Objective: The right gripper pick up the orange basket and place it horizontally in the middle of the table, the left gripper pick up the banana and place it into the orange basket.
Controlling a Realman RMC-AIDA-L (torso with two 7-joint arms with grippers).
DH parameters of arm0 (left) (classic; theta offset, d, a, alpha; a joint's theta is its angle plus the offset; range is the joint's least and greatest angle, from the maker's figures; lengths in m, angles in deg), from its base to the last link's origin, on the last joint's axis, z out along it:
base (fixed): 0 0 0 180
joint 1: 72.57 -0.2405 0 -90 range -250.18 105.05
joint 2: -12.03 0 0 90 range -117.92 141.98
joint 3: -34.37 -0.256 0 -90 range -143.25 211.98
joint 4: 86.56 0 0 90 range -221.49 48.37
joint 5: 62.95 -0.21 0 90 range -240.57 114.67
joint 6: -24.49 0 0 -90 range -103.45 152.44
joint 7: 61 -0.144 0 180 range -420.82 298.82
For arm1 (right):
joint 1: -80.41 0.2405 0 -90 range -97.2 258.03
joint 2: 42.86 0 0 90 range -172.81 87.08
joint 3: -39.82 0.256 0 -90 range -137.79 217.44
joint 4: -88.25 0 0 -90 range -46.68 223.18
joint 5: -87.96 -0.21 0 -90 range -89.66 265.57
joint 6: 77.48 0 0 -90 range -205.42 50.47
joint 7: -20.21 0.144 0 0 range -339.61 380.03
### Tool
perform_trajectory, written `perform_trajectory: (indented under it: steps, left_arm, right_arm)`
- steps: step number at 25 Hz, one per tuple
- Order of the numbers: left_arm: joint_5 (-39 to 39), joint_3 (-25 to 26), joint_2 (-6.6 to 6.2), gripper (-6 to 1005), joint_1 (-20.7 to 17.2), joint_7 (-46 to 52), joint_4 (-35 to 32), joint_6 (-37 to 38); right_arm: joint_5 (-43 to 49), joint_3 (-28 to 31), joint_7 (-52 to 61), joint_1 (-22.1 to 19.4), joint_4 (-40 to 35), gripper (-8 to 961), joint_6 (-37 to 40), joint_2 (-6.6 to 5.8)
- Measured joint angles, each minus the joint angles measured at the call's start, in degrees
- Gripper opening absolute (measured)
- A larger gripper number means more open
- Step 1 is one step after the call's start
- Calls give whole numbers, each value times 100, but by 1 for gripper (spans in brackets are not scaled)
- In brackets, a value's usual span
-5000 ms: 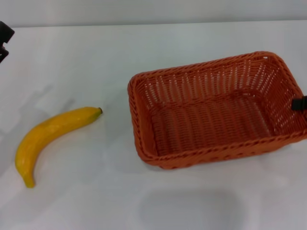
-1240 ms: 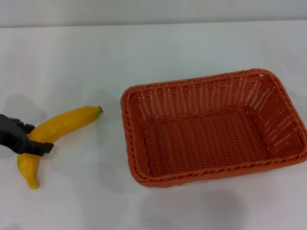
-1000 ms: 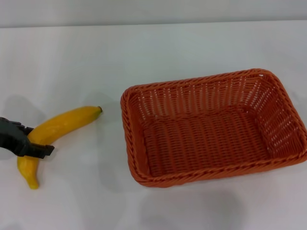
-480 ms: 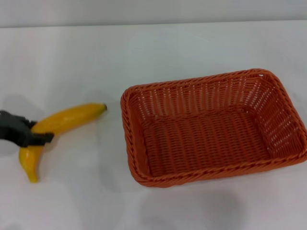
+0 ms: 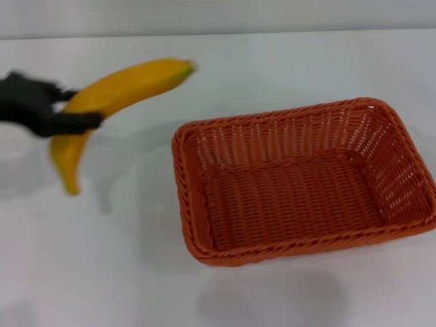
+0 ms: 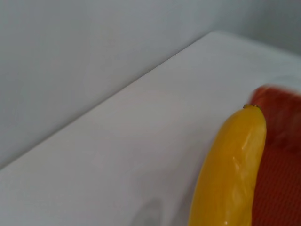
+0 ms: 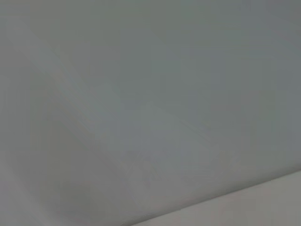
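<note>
1. Yellow banana (image 5: 112, 92) held off the table (image 5: 286, 61), at about 10 o'clock in the head view, stem end pointing toward 2 o'clock.
2. Left gripper (image 5: 65, 112) pinching the banana near its lower third; its outline is blurred, so the grip point is approximate.
3. Orange basket (image 5: 194, 225) resting lengthwise on the table at 4 o'clock, apart from the banana.
4. Left wrist view: banana (image 6: 230, 174) beside the basket (image 6: 282, 141).

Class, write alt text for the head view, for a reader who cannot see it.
The left hand holds a yellow banana lifted above the white table, to the left of an empty orange basket that sits on the table. The right hand is not in view.
</note>
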Motion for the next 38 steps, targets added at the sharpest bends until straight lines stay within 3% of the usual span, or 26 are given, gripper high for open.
perform_trajectory:
  steps: [5,10,15,23,29,34,38]
  left_arm:
    - [89,-407,70,513,805,709,30,-424]
    - [34,-1354,223,513,1486,1370,-277,104]
    - [76,-2190,255,513,1962,1580,-981,672]
    - [106,-3118,271,514,1887,1626,-1398,1623]
    - [117,-3256,279,513,1751,1598,-1528,1880]
    - [282,-3242,283,672,1639,1447,-1580,2004]
    - [862,-2981,267,681,1217,948,-1207,2020]
  right_arm:
    - [-17,-11,-81,93,0,391,-3,-11]
    - [-65,-39,-187,160,0,391,-19,-26]
    - [-80,-56,-239,186,0,392,-51,-29]
    - [-82,-22,-310,161,0,392,-149,-10]
    - [-82,-9,-378,158,53,391,-152,-12]
    - [-82,5,-481,157,157,392,-136,-37]
    - [-82,202,-713,96,164,392,-122,-41]
